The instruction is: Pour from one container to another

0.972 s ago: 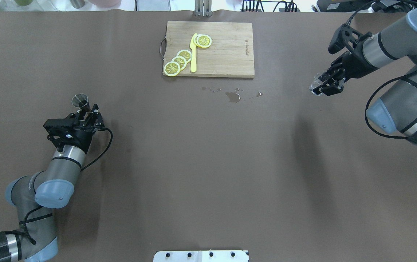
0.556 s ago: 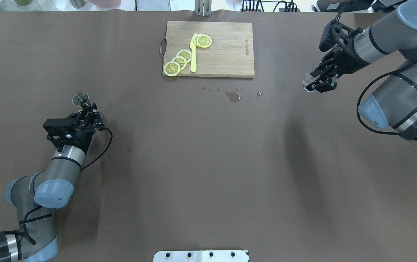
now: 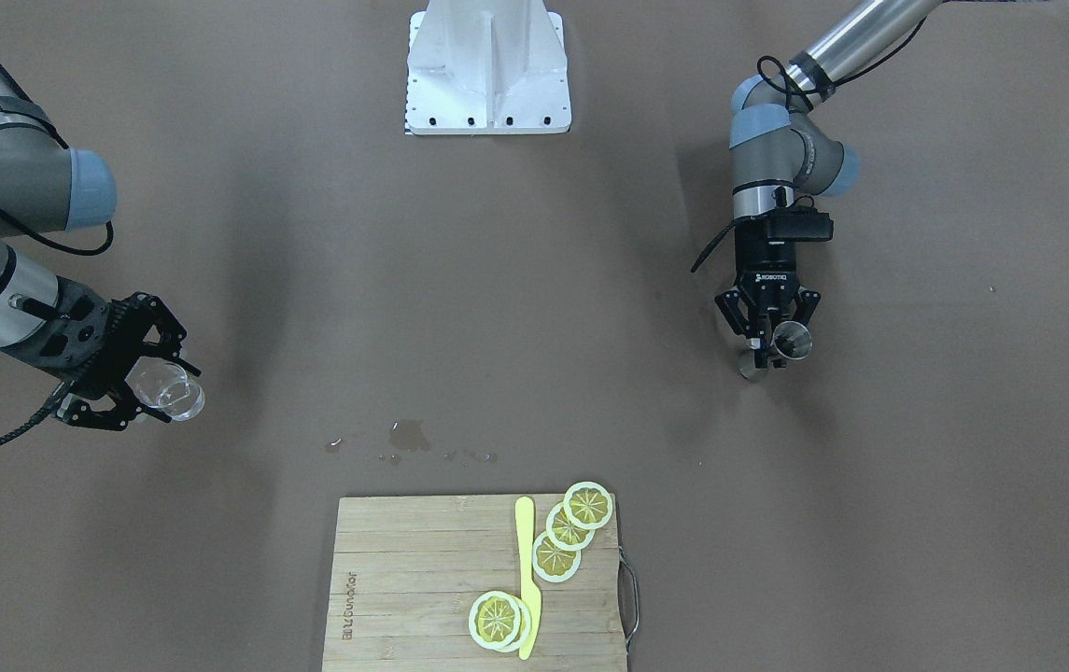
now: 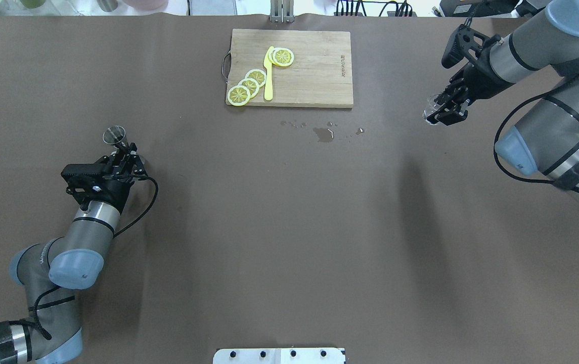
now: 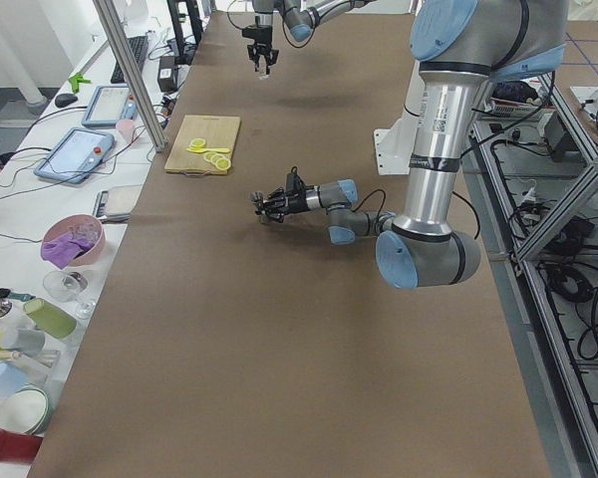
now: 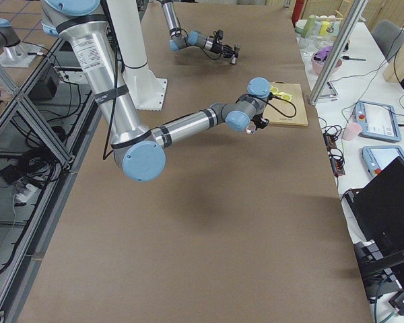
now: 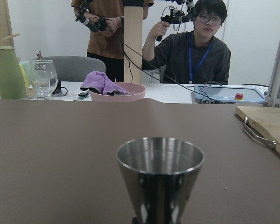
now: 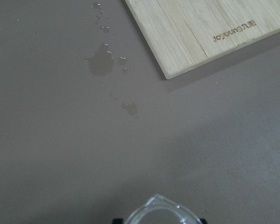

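found the cup point(image 3: 172, 394) raised off the table point(image 3: 534, 280), clasped by the right gripper point(image 3: 149, 392) out at the robot's far right. could not tell its tilt, nor what was in it. saw the jigger point(image 3: 792, 341) well apart from it, away toward the robot's left, upright with its dark mouth facing up, pinched low on its body by the left gripper point(image 3: 766, 347), which lay nearly level with the table. could not tell whether its foot touched down. left the whole middle of the table between the two, with a wet patch point(image 3: 410, 432) and the board point(image 3: 403, 560) roughly halfway along. judged neither arm the nearer to the other's vessel. reckoned on the cup going sideways toward the left, or both coming to the centre, with the cup's lip set over the jigger's narrow mouth before any tipping.
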{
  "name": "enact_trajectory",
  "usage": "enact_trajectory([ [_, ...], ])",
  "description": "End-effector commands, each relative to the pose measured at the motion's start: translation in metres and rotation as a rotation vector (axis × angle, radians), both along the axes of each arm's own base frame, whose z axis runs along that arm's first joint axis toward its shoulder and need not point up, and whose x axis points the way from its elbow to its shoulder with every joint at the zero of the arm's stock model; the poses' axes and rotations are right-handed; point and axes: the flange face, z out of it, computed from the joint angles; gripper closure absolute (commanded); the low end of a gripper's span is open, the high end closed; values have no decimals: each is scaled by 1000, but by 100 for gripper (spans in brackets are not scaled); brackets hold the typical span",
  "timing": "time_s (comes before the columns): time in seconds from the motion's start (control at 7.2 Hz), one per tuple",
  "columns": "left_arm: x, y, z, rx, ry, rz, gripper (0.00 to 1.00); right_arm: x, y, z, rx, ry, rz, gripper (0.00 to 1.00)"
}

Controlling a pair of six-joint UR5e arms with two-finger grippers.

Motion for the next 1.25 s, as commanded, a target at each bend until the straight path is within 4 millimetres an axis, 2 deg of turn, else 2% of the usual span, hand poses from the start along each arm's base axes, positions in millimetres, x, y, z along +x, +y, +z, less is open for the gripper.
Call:
enact_trajectory([
  [0.0,12,-5,-30,40,-18,11,100,-5,1,8,-19,24,2,100],
  [0.28,24,-7,-54,55,15,11,100,-3,-1,6,-27,30,5,100],
  [0.42,35,-11,-75,68,16,12,100,-3,-1,8,-30,31,5,100],
  [0.56,44,-15,-100,94,0,18,100,3,-3,11,-34,34,14,100],
  [0.69,53,-17,-117,103,-9,23,100,12,-5,8,-38,31,22,100],
  [0.83,66,-20,-137,96,-28,27,100,16,-8,0,-39,29,27,100],
  [0.97,82,-26,-173,91,-41,28,100,16,-8,-6,-33,25,27,100],
  [1.11,90,-28,-189,86,-54,27,100,13,-7,-14,-19,20,26,100],
])
